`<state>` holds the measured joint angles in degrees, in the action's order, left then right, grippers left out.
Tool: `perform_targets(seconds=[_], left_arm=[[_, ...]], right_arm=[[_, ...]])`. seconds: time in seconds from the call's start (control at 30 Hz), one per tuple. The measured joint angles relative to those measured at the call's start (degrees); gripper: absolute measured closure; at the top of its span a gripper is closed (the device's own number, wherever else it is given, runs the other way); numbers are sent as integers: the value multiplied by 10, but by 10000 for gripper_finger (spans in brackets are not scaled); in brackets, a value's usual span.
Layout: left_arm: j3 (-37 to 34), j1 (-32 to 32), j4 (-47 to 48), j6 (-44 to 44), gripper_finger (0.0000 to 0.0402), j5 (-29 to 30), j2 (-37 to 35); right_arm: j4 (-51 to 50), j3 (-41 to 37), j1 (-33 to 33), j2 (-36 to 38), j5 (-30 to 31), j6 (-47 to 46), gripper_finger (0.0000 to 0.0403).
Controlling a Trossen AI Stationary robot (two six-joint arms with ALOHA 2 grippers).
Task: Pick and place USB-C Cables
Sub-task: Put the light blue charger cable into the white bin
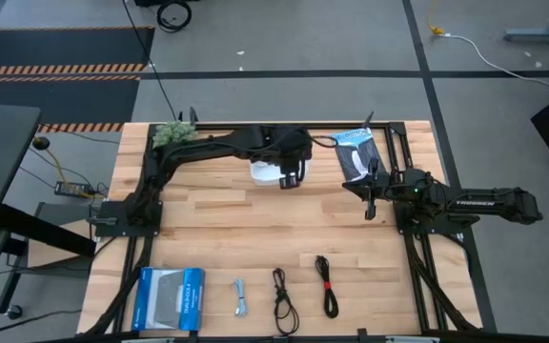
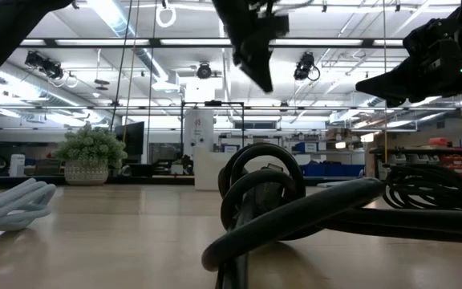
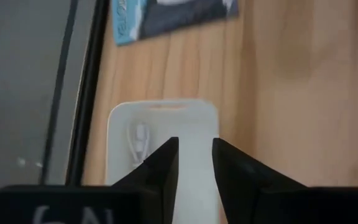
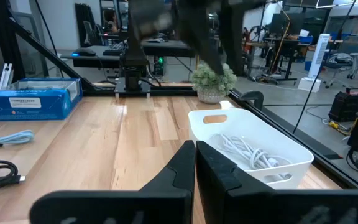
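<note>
Three USB-C cables lie in a row near the table's near edge: a small pale grey one (image 1: 241,297), a black one (image 1: 282,301) and a black one with a red band (image 1: 327,284). The white cable (image 4: 244,151) lies coiled inside a white bin (image 1: 261,172) near the far edge. My left gripper (image 1: 291,181) hangs above that bin (image 3: 160,118), its fingers a little apart (image 3: 195,165), holding nothing. My right gripper (image 1: 371,211) hovers right of the bin, shut and empty (image 4: 195,155).
A blue rectangular box (image 1: 170,297) sits at the near left corner. A black-and-white plastic packet (image 1: 355,152) lies near the far edge, right of the bin. A small potted plant (image 1: 172,133) stands at the far left corner. Bare wood lies between the bin and the cables.
</note>
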<state>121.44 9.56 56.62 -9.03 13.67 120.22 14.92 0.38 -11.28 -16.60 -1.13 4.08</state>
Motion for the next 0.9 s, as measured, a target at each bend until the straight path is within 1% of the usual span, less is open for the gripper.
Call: perform_targets(seconds=[0.07,0.17,0.27,0.33,0.6,0.7,0.8,0.9], left_arm=[[29,-7,19,52,299,-7,0],[64,-19,45,118,299,-50,0],[88,-38,67,147,299,-101,-1],[99,-55,88,156,299,-120,-1],[105,-137,185,159,299,-125,-1],[105,-166,205,163,299,-126,-1],[105,-190,214,199,299,-130,-1],[105,-217,217,240,299,-164,0]], right_arm=[[0,0,0,0,0,0,383],[0,0,0,0,0,0,383],[0,0,0,0,0,0,383],[0,0,0,0,0,0,383],[0,0,0,0,0,0,383],[0,0,0,0,0,0,383],[0,0,0,0,0,0,383],[0,0,0,0,0,0,383]])
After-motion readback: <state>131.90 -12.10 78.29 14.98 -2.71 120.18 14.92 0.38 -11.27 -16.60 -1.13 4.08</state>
